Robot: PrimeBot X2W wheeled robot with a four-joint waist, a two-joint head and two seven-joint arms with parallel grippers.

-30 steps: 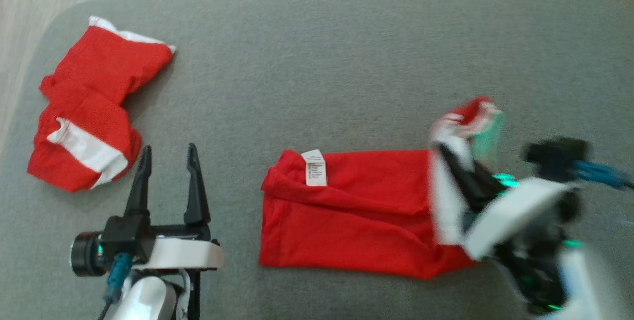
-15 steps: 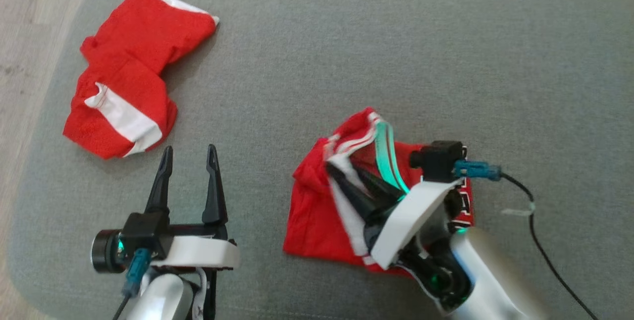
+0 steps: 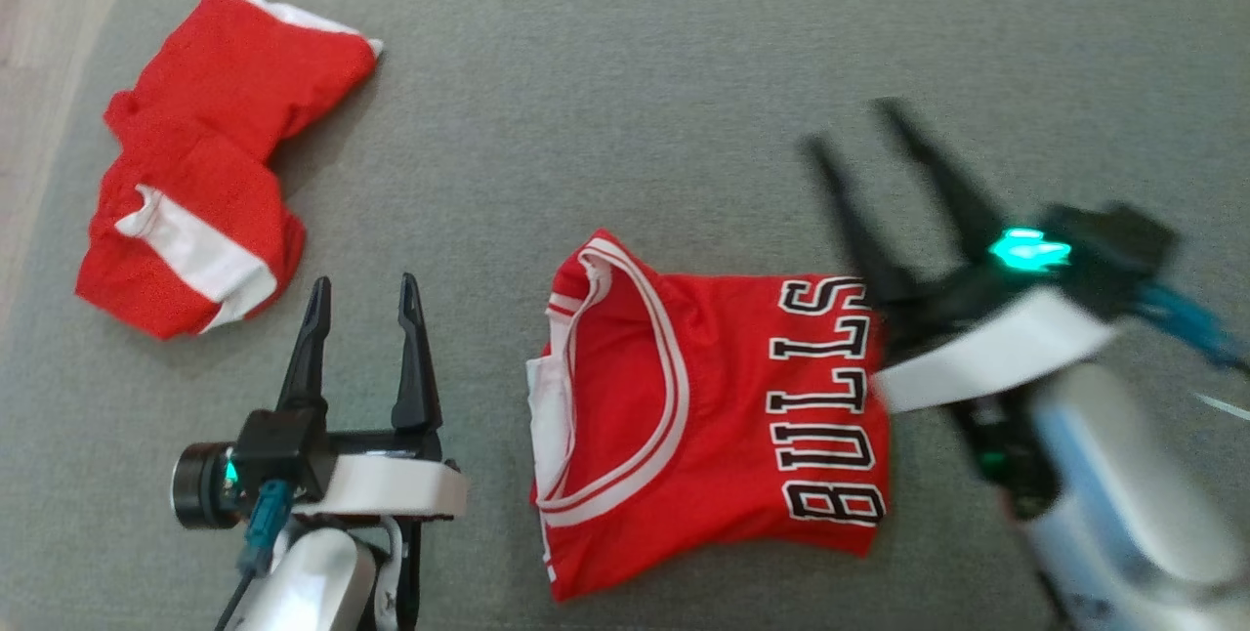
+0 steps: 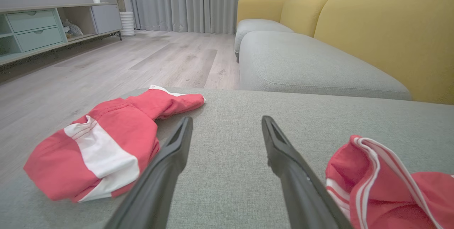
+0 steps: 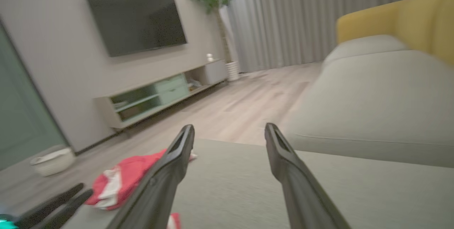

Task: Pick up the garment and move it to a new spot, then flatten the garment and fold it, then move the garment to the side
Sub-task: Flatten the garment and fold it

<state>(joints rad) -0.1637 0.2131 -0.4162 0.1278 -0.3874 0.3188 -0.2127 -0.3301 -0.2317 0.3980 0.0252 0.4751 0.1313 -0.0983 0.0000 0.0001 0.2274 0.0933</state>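
Folded red Bulls jersey (image 3: 703, 416) lies on a grey sofa cushion (image 3: 625, 104), left hand (image 3: 361, 284) open near its collar side, right hand (image 3: 850, 128) open by its lettered edge; light, limp cloth, probably best pinched through all layers at an edge.

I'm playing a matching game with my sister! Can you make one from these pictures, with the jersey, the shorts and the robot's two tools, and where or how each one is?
Things:
1. jersey
2. shorts
3. left tool
4. right tool

Places or states:
A. crumpled near the left end of the cushion
B. open, on the jersey's right side
C. folded, lying in the middle
D. open, between the two red garments

Pairs: 1-C, 2-A, 3-D, 4-B.
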